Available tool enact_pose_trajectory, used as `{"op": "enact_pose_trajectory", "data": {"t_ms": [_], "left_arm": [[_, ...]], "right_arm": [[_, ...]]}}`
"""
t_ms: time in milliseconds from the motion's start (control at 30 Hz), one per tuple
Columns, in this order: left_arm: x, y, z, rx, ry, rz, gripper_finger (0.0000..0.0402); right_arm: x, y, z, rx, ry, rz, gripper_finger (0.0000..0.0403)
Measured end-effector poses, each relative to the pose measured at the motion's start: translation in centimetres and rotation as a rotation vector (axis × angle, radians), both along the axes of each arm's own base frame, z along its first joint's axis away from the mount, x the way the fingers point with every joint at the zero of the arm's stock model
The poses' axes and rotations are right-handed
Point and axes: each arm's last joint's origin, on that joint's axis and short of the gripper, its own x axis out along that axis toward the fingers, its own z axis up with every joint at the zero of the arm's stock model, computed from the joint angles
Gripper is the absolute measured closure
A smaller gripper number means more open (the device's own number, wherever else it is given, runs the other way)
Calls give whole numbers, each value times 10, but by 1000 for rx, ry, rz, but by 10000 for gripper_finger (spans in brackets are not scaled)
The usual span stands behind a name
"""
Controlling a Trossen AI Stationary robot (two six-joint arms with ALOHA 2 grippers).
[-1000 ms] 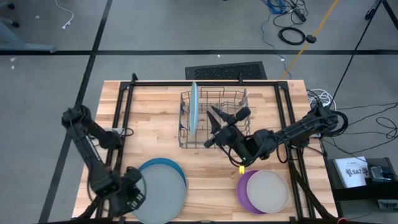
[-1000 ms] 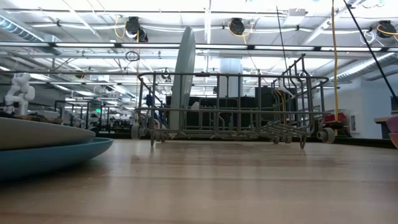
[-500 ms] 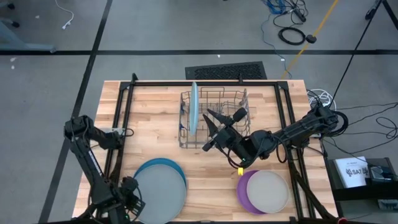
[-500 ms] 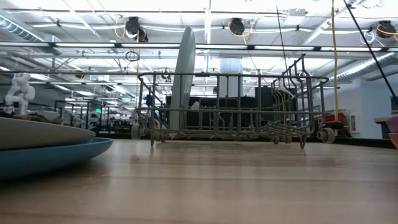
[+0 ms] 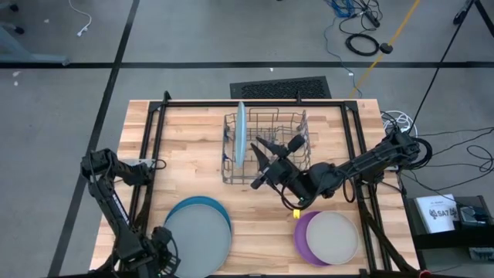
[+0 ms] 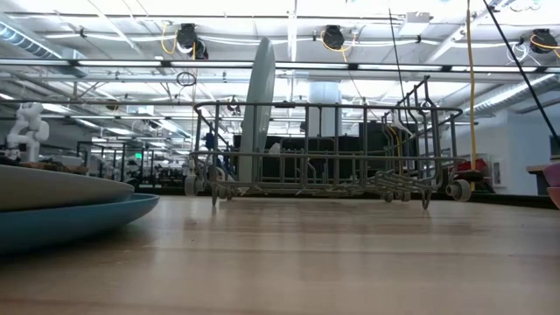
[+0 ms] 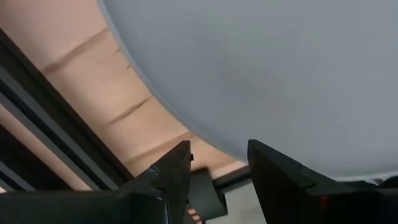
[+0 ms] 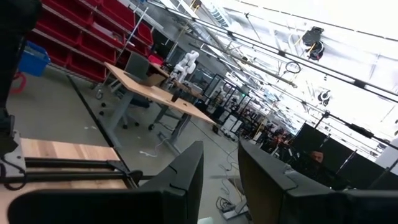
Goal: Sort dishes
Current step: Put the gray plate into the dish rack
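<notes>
Both jaws hold nothing: left jaws (image 5: 158,262), parted, hover at the grey plate's (image 5: 198,242) near-left edge; right jaws (image 5: 272,149), parted, over the rack (image 5: 265,147).

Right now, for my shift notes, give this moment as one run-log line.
rack: one light blue plate upright | left gripper: open, at grey plate | right gripper: open, empty, over rack
</notes>
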Motion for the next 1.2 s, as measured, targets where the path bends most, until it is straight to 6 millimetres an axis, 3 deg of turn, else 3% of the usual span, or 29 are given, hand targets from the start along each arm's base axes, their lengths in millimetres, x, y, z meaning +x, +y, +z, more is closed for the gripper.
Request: {"op": "enact_pose_trajectory", "data": {"t_ms": [600, 700, 1033, 1200], "left_arm": [[3, -2, 0, 2, -82, -5, 242], [4, -2, 0, 21, -133, -74, 242], [23, -21, 39, 78, -538, -433, 242], [39, -37, 43, 140, -814, -647, 242]], "right_arm": [[1, 0, -2, 7, 8, 4, 307], [1, 0, -2, 4, 13, 3, 307], [2, -2, -2, -9, 25, -7, 307], [2, -4, -2, -9, 24, -14, 307]]}}
